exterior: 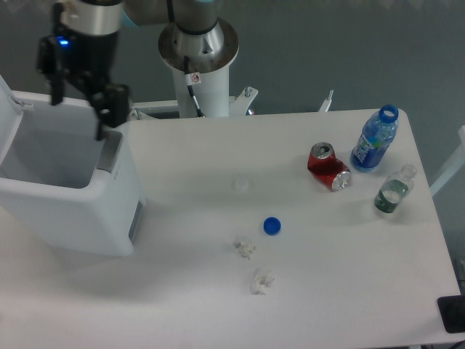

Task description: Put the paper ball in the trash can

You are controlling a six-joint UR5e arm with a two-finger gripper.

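The trash can [109, 218] is a large white bin at the left of the table, with its lid [9, 102] swung up at the far left and its top open. My gripper [78, 113] hangs over the bin's back right corner, its two black fingers [102, 120] spread apart with nothing between them. Two small crumpled white paper balls lie on the table in front of the middle, one [245, 248] a little above the other [261, 281]. No paper shows in the part of the bin's inside that I can see.
A blue bottle cap [272, 226] lies near the paper balls and a small white cap [240, 185] further back. A dented red can [329, 166], a blue bottle [375, 139] and a small clear bottle [394, 190] are at the right. The arm's base [198, 51] is behind the table.
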